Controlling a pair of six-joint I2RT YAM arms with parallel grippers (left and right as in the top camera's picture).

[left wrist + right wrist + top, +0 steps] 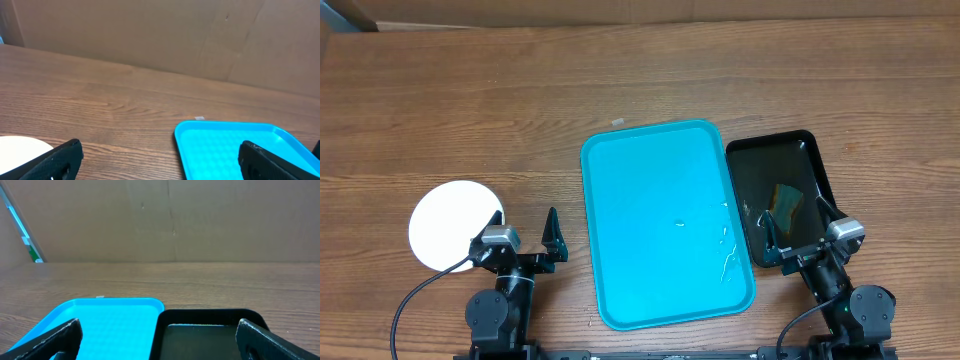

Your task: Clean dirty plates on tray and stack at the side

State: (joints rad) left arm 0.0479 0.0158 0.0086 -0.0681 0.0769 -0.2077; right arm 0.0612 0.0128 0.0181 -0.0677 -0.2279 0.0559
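White plate (455, 225) lies on the worktop (440, 110) toward the front-left corner; only one disc shows from above, can't tell if more are stacked under it. Left gripper (160, 152) is spread wide and holds nothing, just right of the plate, its left finger at the plate's rim. Turquoise tray (620, 200) sits mid-worktop near the front edge, with droplets along its right side. Black tray (800, 145) touches its right rim, with a yellow-green sponge (786, 202) inside. Right gripper (159, 327) is spread wide over the black tray's front end, holding nothing.
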